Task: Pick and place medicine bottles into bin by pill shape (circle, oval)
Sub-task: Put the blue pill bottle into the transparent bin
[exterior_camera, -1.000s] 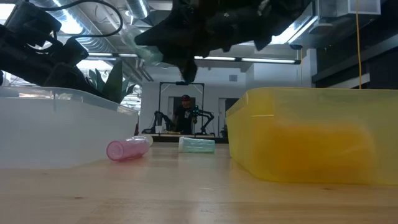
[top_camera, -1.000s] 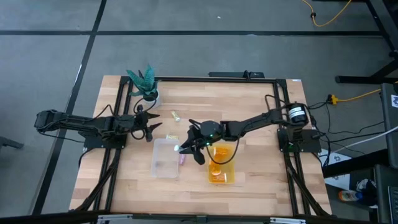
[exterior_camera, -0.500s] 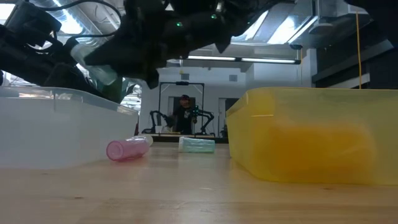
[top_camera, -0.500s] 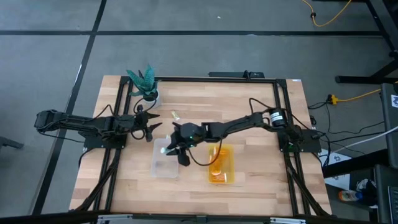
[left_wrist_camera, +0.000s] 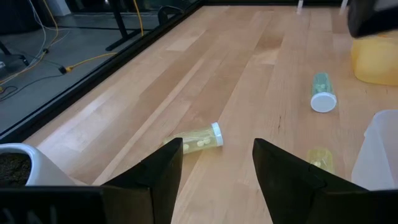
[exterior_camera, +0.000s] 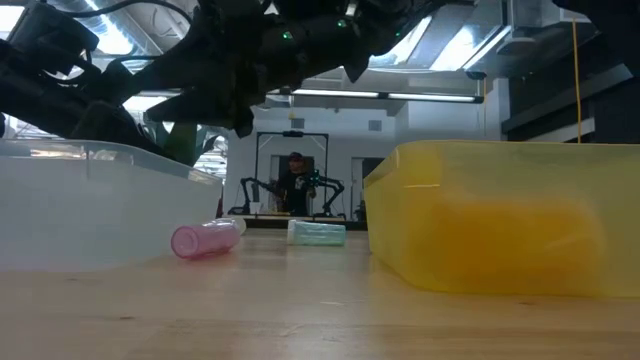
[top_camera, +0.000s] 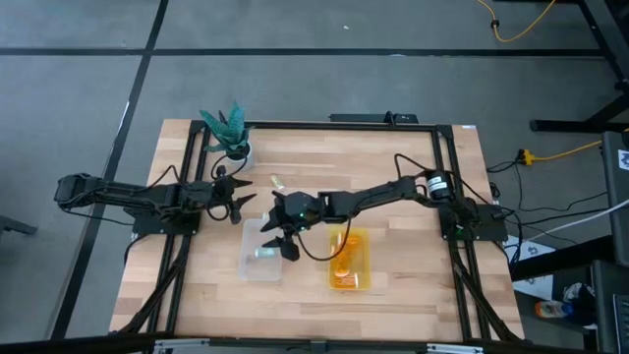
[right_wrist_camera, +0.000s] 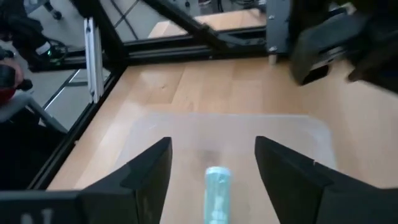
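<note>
Over on my left side, my left gripper (top_camera: 239, 201) hovers just above the bare wood near the potted plant (top_camera: 227, 130), its fingers (left_wrist_camera: 158, 177) spread with nothing between them. A yellowish bottle (left_wrist_camera: 196, 139) lies on its side just ahead of them, a pale green bottle (left_wrist_camera: 321, 93) sits farther off, and a third, yellowish one (left_wrist_camera: 319, 158) rests close to the wall of the clear bin (top_camera: 261, 265). If I swung that arm carelessly I judge these round bottles would roll, perhaps toward the table's edge. Moving toward the middle, my right gripper (top_camera: 278, 234) hangs over the clear bin with its fingers (right_wrist_camera: 142, 175) parted and empty, and a teal bottle (right_wrist_camera: 217, 194) lies on the bin's floor below them. My worry is that the bottle may not have settled, and that lowering or sweeping sideways on the way out could clip the bin wall and shove the bin along the wood. From table height, a pink bottle (exterior_camera: 205, 239) and another pale green one (exterior_camera: 316, 232) lie on the table in the gap between the two bins, a tight spot where my fingers might nudge either wall. Farthest right stands the yellow bin (top_camera: 350, 259); I cannot read the pill shapes from here, so a wrong sort is a real risk.
</note>
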`<state>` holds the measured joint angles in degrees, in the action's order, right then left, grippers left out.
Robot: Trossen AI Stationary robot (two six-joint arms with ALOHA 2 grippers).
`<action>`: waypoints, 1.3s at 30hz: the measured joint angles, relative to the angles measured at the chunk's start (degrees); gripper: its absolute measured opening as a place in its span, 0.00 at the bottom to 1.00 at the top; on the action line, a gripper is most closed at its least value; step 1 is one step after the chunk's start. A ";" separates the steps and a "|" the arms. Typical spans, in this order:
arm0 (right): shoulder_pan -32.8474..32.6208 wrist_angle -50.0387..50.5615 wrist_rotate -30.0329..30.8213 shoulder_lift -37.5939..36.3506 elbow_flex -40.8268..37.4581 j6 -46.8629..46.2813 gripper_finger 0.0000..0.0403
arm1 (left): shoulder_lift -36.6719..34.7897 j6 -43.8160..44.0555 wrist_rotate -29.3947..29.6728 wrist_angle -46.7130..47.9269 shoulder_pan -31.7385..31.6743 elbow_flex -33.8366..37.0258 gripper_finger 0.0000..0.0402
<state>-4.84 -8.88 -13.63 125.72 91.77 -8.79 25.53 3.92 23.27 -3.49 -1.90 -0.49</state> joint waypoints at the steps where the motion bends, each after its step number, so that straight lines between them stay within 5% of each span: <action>1: 0.34 0.47 0.00 -0.56 0.00 -0.14 0.58 | 0.01 0.00 0.00 0.00 0.00 -0.01 0.47; 10: 3.13 2.06 3.40 -3.10 0.07 -0.33 0.59 | 0.14 0.02 0.00 0.01 0.01 0.00 0.47; 26: 7.04 28.14 16.50 -4.74 0.02 -6.72 0.59 | 0.49 0.00 -0.02 0.01 0.01 0.00 0.47; 39: 6.17 43.38 15.01 -6.31 0.00 -12.12 0.59 | 0.50 -0.02 0.00 0.01 0.01 -0.01 0.47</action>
<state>1.33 34.51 1.38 119.42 91.77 -20.91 26.03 3.90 23.27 -3.49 -1.89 -0.50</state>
